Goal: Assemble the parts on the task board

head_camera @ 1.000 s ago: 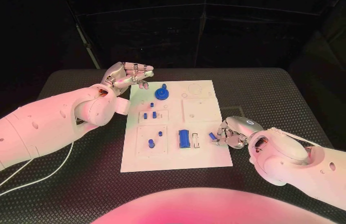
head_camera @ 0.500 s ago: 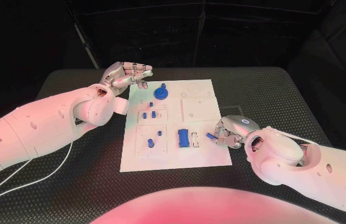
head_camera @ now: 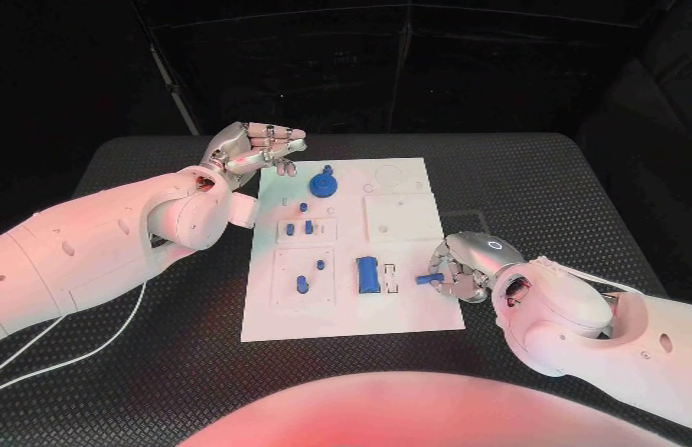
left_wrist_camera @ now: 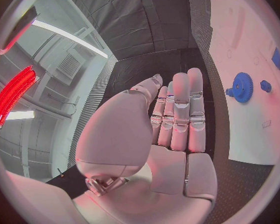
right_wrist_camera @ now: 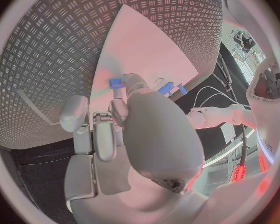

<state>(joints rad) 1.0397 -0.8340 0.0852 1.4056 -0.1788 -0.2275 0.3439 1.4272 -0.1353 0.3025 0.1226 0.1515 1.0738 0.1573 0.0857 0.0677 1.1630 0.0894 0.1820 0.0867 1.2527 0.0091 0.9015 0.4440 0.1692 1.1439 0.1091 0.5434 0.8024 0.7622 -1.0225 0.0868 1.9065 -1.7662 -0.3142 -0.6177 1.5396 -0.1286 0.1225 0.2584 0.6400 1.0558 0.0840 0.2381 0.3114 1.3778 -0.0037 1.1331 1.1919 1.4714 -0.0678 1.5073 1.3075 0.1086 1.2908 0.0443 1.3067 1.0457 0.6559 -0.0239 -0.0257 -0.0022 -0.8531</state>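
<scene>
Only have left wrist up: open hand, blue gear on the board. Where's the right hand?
Observer: In the head view the right hand is at the right edge of the task board, on the near side.
Operator: Holding anything?
Observer: Yes, it pinches a small blue part at its fingertips, over the board.
Operator: Anything next to it?
Observer: A blue block lies on the board, further toward the board's middle, apart from that part.

Blue part (head_camera: 430,279) half-hidden by right robot hand (head_camera: 464,263)
</scene>
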